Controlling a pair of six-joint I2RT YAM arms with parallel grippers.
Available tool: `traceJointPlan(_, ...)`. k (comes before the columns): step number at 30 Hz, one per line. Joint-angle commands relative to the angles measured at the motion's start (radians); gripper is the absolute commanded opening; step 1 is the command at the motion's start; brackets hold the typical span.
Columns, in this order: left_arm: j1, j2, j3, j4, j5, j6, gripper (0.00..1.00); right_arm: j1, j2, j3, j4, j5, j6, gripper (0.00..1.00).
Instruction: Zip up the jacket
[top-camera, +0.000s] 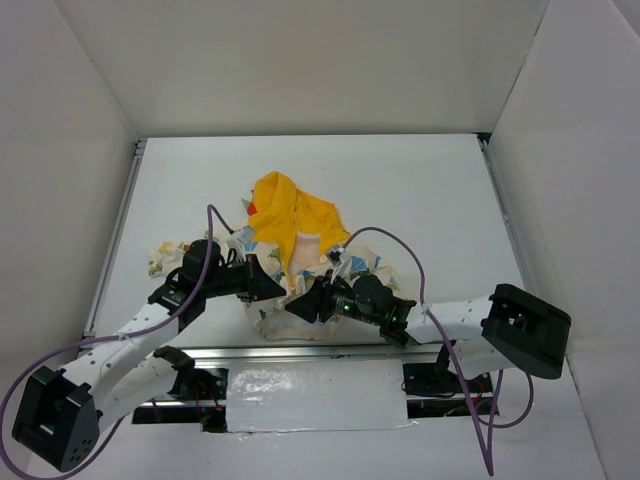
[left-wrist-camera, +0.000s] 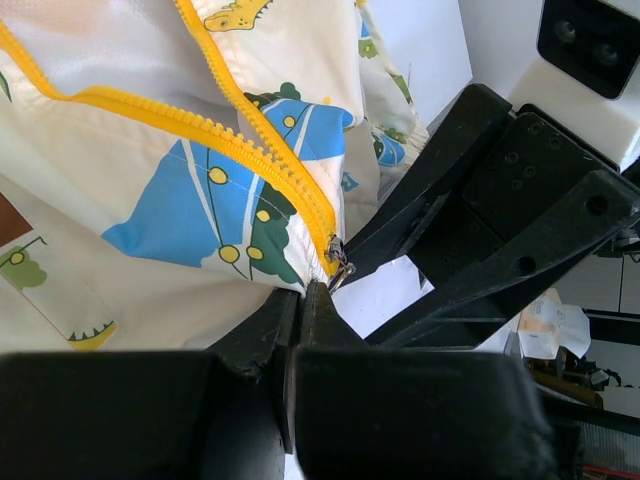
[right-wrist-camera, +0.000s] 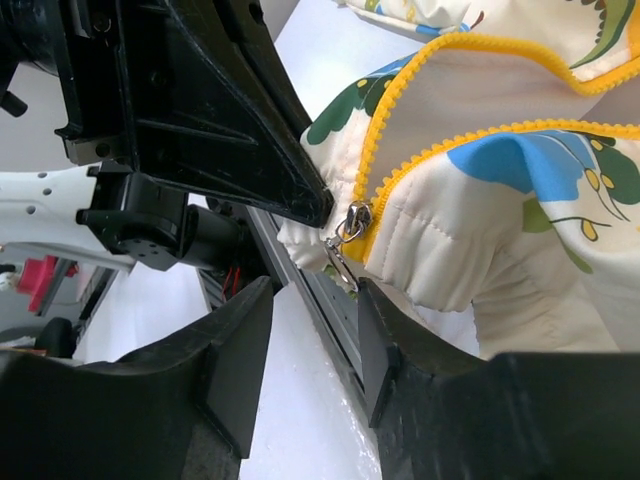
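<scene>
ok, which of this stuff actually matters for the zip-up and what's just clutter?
In the job: jacket, zipper pull, left gripper clamped on the jacket, right gripper open around the pull.
Just there: purple cables, shiny tape strip at the near edge.

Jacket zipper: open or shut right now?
Open. On the jacket, the zipper shows two yellow tooth rows spreading apart from the slider, which sits at the hem.
</scene>
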Motion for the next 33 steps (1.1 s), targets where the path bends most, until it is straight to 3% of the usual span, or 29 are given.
traceJointPlan(1,-0.006,0.003,0.011,0.051,0.032,0.012,0.0,0.014,-0.013,0.016,0.06,0.04,-0.019,0.46)
traceJointPlan(9,-0.006,0.005,0.014,0.049,0.034,0.012,0.0,0.016,-0.007,0.039,0.006,0.079,-0.016,0.29)
traceJointPlan(16,-0.006,0.008,0.017,0.046,0.038,0.017,0.0,0.016,-0.004,0.036,0.009,0.108,-0.005,0.31)
traceJointPlan(19,-0.006,0.013,0.019,0.049,0.04,0.017,0.0,0.016,-0.007,0.029,0.021,0.116,-0.004,0.19)
traceJointPlan(26,-0.006,0.014,0.02,0.052,0.046,0.015,0.0,0.014,0.003,0.034,0.018,0.13,0.002,0.2)
traceJointPlan(31,-0.006,0.016,0.022,0.049,0.043,0.018,0.0,0.017,-0.005,0.035,0.015,0.13,0.015,0.0)
traceJointPlan(33,-0.006,0.016,0.022,0.049,0.04,0.018,0.0,0.016,-0.011,0.026,0.015,0.136,0.042,0.0)
